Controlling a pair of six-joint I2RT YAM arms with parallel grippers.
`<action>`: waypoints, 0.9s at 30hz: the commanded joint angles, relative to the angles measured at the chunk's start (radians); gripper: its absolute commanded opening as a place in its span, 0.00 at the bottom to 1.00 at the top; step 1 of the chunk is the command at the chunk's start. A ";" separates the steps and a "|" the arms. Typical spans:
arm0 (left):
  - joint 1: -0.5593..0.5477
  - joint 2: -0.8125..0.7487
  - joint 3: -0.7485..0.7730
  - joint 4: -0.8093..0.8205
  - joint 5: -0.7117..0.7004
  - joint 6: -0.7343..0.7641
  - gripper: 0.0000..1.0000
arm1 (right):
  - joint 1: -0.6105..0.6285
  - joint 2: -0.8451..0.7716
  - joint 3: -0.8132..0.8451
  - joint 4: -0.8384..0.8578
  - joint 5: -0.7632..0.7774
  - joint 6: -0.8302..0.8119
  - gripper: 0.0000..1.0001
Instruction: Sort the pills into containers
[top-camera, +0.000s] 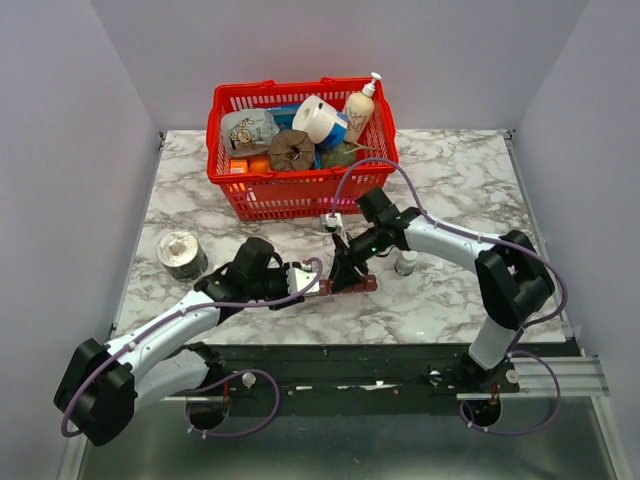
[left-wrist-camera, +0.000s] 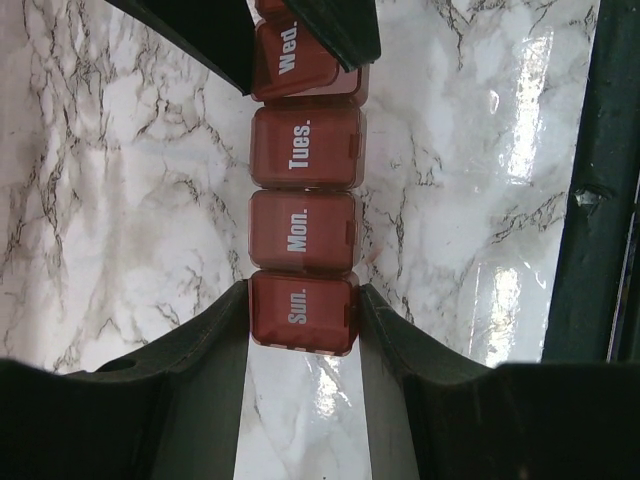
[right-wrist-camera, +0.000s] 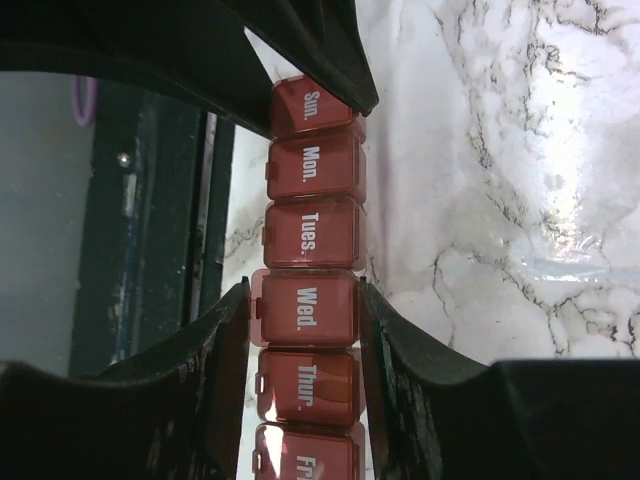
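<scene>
With the containers (top-camera: 347, 285) lying at 6 o'clock of the basket (top-camera: 290, 195), left gripper (left-wrist-camera: 303, 305) clamped on their Sun. end and right gripper (right-wrist-camera: 305, 300) clamped around Wed., brace flat and lift one lid tab gently, without twisting.

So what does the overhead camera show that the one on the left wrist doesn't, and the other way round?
Only the overhead view shows the red basket full of items, a round metal tin and a small white-capped bottle. Only the left wrist view lets you read the lid labels: Sun., Mon., Tues., Wed., all shut. Both show the dark red pill organiser on the marble table, with the left gripper closed around its Sun. end and the right gripper gripping further along.
</scene>
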 joint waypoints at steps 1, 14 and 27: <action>0.002 -0.021 0.030 0.029 -0.036 0.040 0.06 | -0.015 0.014 0.023 -0.068 -0.132 0.078 0.24; -0.017 -0.002 0.035 0.040 0.025 0.038 0.06 | -0.017 -0.112 -0.017 0.118 0.200 0.184 0.68; -0.023 0.004 0.035 0.075 0.056 0.002 0.06 | -0.017 -0.155 -0.058 0.193 0.437 0.176 0.43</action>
